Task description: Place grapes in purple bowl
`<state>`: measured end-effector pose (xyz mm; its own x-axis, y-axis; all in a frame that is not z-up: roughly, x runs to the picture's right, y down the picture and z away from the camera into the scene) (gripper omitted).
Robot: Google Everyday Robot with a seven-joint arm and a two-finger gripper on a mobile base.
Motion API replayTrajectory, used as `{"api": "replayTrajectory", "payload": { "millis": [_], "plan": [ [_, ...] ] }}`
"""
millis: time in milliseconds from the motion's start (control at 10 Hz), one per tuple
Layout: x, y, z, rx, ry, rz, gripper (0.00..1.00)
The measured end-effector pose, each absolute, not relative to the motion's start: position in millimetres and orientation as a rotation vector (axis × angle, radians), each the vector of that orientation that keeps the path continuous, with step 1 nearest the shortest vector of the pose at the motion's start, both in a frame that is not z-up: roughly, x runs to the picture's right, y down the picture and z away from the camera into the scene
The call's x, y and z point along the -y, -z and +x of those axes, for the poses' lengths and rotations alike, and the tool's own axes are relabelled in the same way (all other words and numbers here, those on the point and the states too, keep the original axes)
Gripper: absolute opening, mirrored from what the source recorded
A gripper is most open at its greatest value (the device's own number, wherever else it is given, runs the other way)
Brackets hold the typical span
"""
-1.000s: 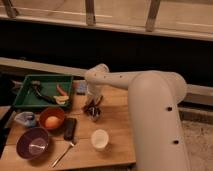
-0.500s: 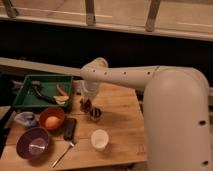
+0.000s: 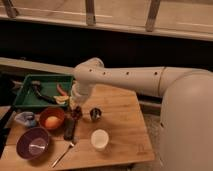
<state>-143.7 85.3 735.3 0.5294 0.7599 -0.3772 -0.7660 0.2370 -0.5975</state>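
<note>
The grapes (image 3: 69, 129) are a dark red bunch held in my gripper above the wooden table, between the orange bowl and the white cup. The purple bowl (image 3: 33, 142) stands at the front left of the table and looks empty. My gripper (image 3: 75, 110) hangs from the white arm, pointing down just above the far end of a dark elongated object and left of the small metal cup (image 3: 95, 114). The arm hides part of the gripper.
An orange bowl (image 3: 51, 120) holding a round orange fruit sits beside the dark elongated object. A white cup (image 3: 99, 139) stands at the front. A green tray (image 3: 30, 95) with several items is at the back left. A utensil (image 3: 62, 154) lies near the front edge. A bluish item (image 3: 24, 118) lies at the left edge.
My arm has swung left and higher, carrying the gripper from above the metal cup towards the purple bowl. The objects on the table have not moved.
</note>
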Motion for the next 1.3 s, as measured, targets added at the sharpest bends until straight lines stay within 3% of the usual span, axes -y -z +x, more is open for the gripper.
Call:
{"api": "replayTrajectory", "payload": {
  "millis": [700,1300],
  "plan": [
    [-88,-728,-142,-0.002,-1.035,-0.821,0.00],
    [-90,-681,-213,0.145,-0.857,-0.837,0.00]
  ]
}}
